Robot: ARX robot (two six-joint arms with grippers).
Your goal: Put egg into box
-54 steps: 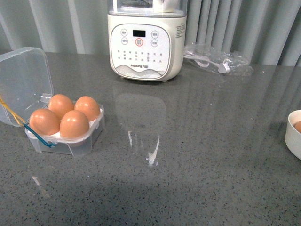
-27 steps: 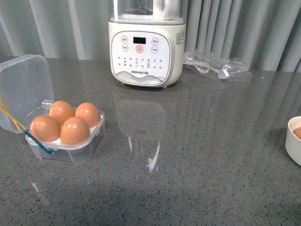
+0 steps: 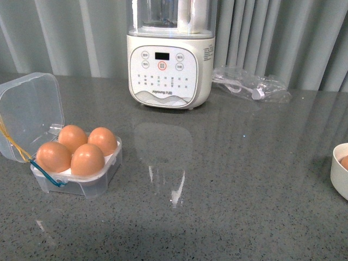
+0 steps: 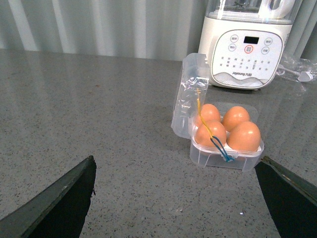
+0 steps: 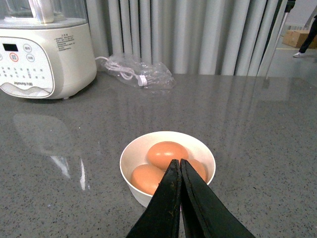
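left jaws spread wide, box (image 4: 247, 158) ahead, open counter (image 4: 99, 119) between | right jaws pressed together, empty, at bowl (image 5: 139, 148) | front view clips bowl

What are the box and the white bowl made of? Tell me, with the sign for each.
Box: clear plastic, glossy; its walls and lid are see-through with bright glints. White bowl: opaque, smooth, faintly shiny; ceramic or plastic, the look leaves it open.

Left jaws apart; right jaws together.
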